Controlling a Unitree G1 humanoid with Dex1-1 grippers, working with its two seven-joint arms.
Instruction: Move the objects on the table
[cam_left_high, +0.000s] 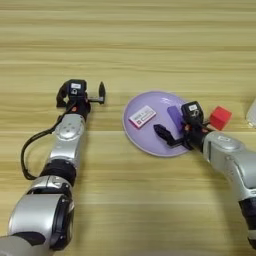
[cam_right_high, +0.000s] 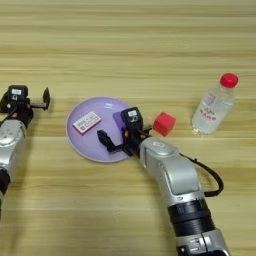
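Observation:
A small purple block (cam_left_high: 174, 116) lies on the right part of the round lilac plate (cam_left_high: 150, 142). My right gripper (cam_left_high: 175, 126) stands open over that side of the plate. One black finger (cam_right_high: 104, 138) reaches across the plate, and the block sits just beside the gripper's head. The red cube (cam_right_high: 164, 123) rests on the table right of the plate, close to my right wrist. A clear water bottle (cam_right_high: 212, 107) with a red cap stands upright further right. My left gripper (cam_left_high: 81, 96) is parked open above the table left of the plate, holding nothing.
A small white and red card (cam_left_high: 142, 116) lies on the left half of the plate. A black cable loops beside my left forearm (cam_left_high: 30, 150). The wooden table (cam_left_high: 128, 40) stretches bare behind the things.

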